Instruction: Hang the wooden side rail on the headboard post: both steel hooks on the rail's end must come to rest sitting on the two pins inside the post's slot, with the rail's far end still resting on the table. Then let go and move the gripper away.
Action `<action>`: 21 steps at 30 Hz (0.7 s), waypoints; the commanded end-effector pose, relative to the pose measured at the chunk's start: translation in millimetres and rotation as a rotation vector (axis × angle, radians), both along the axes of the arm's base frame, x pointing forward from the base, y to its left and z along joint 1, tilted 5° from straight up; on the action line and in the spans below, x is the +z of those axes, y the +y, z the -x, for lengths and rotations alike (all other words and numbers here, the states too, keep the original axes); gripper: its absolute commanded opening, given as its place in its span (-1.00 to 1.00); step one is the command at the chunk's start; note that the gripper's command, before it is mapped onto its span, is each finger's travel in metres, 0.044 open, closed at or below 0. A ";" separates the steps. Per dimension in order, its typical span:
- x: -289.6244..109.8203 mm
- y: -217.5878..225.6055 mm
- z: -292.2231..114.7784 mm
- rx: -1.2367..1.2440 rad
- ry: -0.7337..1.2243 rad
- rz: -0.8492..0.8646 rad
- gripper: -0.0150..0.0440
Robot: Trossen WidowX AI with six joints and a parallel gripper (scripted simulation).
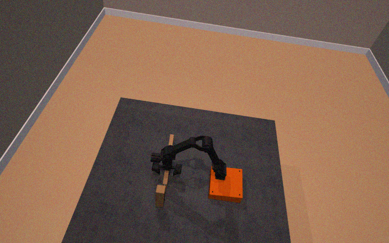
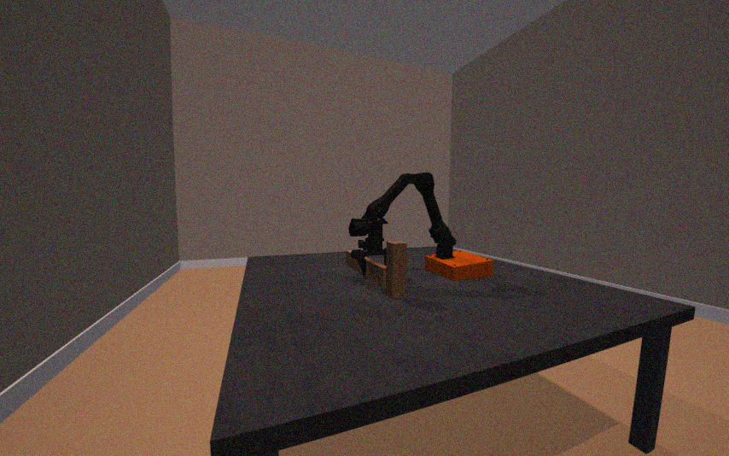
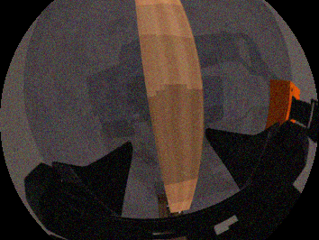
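The wooden side rail (image 1: 166,178) (image 2: 376,271) (image 3: 174,113) stands on its long edge on the table, its near end close to the post. The headboard post (image 1: 160,195) (image 2: 396,271) stands upright; only a sliver shows at the bottom of the wrist view. My gripper (image 1: 166,172) (image 2: 374,263) (image 3: 169,139) is open and low over the rail, one finger on each side, with gaps between the fingers and the wood in the wrist view. The hooks are barely visible as tiny bright specks at the rail's near end. The slot and pins cannot be made out.
The orange base block (image 1: 233,184) (image 2: 474,265) (image 3: 279,101) carries the arm, to the right of the rail in the top and exterior views. The arm arches from it over to the rail. The dark table (image 1: 129,129) (image 2: 300,344) bears everything. The post stands close to the gripper's near side.
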State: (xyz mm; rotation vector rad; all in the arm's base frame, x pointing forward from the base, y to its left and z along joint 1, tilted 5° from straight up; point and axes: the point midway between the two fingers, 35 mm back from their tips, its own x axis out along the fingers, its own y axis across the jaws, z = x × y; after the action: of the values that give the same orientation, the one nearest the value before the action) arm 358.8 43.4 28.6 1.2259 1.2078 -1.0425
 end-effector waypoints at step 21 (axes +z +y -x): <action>-3.8 -0.7 0.9 -0.004 0.002 0.005 -0.47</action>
State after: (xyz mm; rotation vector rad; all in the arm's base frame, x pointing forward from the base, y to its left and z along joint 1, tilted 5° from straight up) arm 358.0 43.4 25.1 1.2254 1.2089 -1.0446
